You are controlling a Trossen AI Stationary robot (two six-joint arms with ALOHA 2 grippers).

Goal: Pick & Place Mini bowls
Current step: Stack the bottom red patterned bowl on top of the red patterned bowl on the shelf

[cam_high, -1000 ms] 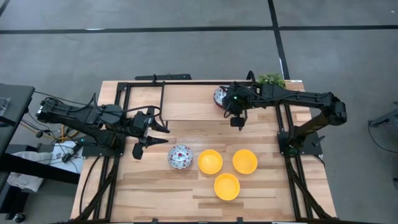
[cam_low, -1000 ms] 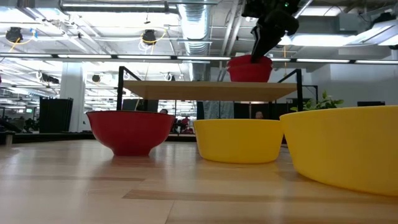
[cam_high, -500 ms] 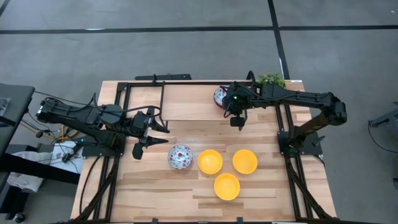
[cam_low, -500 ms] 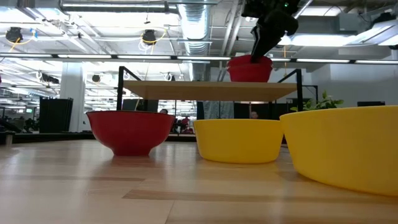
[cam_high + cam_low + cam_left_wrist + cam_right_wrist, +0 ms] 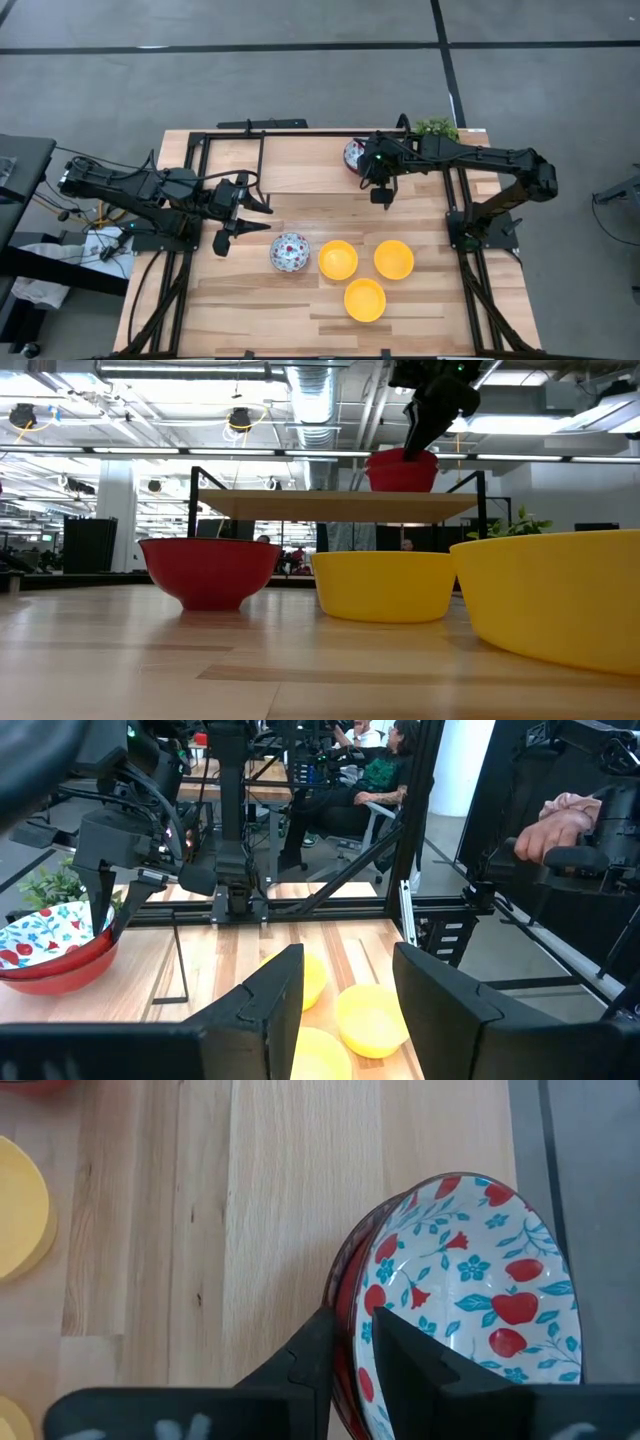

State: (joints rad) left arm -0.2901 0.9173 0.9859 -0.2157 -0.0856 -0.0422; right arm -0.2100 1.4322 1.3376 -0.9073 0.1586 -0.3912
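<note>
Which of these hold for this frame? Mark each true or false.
1. Three yellow bowls sit on the table. True.
2. The right gripper pinches the rim of the stacked floral bowls. True.
3. The left gripper holds the single floral bowl. False: it is open and apart from that bowl.
4. The stacked floral bowls rest on the raised shelf. True.
5. The plant stands beside the left arm. False: it is by the right arm.
</note>
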